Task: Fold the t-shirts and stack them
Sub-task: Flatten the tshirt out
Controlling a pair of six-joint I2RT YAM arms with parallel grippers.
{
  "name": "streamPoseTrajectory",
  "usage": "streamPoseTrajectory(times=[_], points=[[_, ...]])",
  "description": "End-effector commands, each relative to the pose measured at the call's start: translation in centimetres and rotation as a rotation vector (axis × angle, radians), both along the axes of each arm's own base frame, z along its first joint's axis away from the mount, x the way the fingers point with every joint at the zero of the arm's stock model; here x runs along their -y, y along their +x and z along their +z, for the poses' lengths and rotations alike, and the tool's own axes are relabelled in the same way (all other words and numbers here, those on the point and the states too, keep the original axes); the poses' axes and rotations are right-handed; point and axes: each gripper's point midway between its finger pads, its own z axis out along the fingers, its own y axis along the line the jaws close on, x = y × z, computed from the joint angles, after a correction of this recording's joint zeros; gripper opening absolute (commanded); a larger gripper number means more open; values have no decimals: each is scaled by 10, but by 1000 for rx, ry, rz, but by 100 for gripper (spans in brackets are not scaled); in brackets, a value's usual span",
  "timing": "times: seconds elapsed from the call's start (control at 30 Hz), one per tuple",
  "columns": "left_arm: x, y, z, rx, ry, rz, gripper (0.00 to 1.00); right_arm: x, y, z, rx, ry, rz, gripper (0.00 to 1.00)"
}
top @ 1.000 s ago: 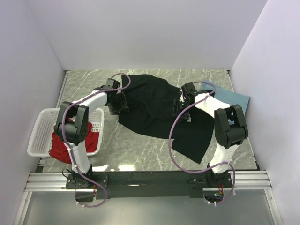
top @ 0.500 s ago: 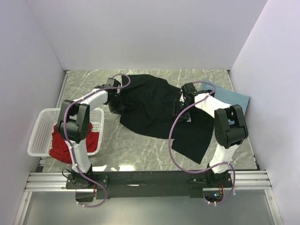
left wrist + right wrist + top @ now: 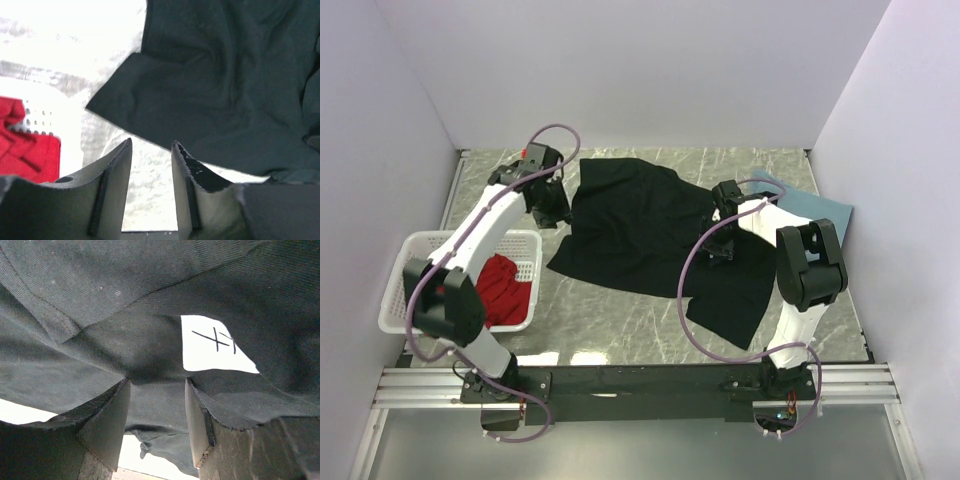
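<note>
The large black t-shirt (image 3: 630, 225) lies spread over the middle of the marble table, its lower right part running toward the near edge. My left gripper (image 3: 552, 212) hovers just off its left edge, open with only bare table showing between the fingers (image 3: 151, 144); the black t-shirt (image 3: 215, 85) lies ahead of them. My right gripper (image 3: 717, 243) is down on the shirt's right side, its jaws apart and their tips pressed into the black cloth (image 3: 125, 300) beside a white square label (image 3: 212, 345). A red t-shirt (image 3: 502, 290) lies in the basket. A dusty-blue t-shirt (image 3: 820, 210) lies flat at the back right.
A white latticed basket (image 3: 405, 270) stands at the table's left edge, below my left forearm; in the left wrist view its wall (image 3: 47, 112) shows beside the red t-shirt (image 3: 22, 150). White walls close the table on three sides.
My left gripper shut on the black shirt's left edge, let go and lifted back to the upper left. The shirt's left side now lies further left and flatter. The right arm stayed put.
</note>
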Motion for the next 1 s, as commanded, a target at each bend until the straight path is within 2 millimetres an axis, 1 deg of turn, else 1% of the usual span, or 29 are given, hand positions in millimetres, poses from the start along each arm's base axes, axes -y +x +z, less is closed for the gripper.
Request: streamPoseTrajectory(times=[0.0,0.13,0.23,0.27,0.3,0.33,0.37,0.4,0.43,0.47,0.5,0.57,0.6,0.63,0.77,0.8,0.87,0.9,0.97], points=[[-9,-22,-3,-30,13,20,43,12,-7,-12,-36,-51,-22,55],[7,-30,-33,-82,-40,-16,43,15,-9,-16,-50,-67,-27,55],[18,-33,-47,-107,-55,-42,43,23,-9,-22,-54,-110,-39,55],[27,-29,-47,-89,-79,-62,43,26,-9,-23,-53,-122,-43,55],[32,-28,-52,-93,-92,-72,43,31,-10,-24,-53,-136,-53,55],[37,-29,-57,-101,-103,-84,43,31,-8,-24,-45,-129,-62,55],[44,-22,-59,-77,-123,-95,43,31,-7,-22,-36,-127,-75,55],[51,-21,-70,-101,-136,-109,43,35,-5,-22,-29,-140,-89,55],[57,-19,-76,-104,-142,-123,43,36,-5,-22,-28,-144,-94,55],[59,-16,-81,-108,-140,-129,43,39,-4,-20,-26,-147,-99,54],[61,-12,-95,-128,-126,-130,43,40,-3,-19,-23,-145,-107,54],[64,-3,-102,-130,-113,-135,43,42,-3,-16,-18,-141,-114,54],[65,-1,-113,-153,-99,-135,43,42,-5,-16,-21,-135,-119,54],[66,4,-114,-146,-98,-136,43,43,-5,-15,-23,-124,-123,54],[73,12,-136,-172,-104,-151,44,46,-7,-13,-27,-82,-156,52],[74,11,-147,-198,-99,-155,44,47,-10,-14,-33,-72,-165,52],[78,15,-153,-193,-97,-177,44,52,-9,-12,-29,-58,-190,52],[80,15,-160,-201,-91,-185,44,54,-9,-12,-30,-56,-198,52],[84,21,-162,-193,-82,-208,44,59,-8,-9,-22,-62,-207,52]])
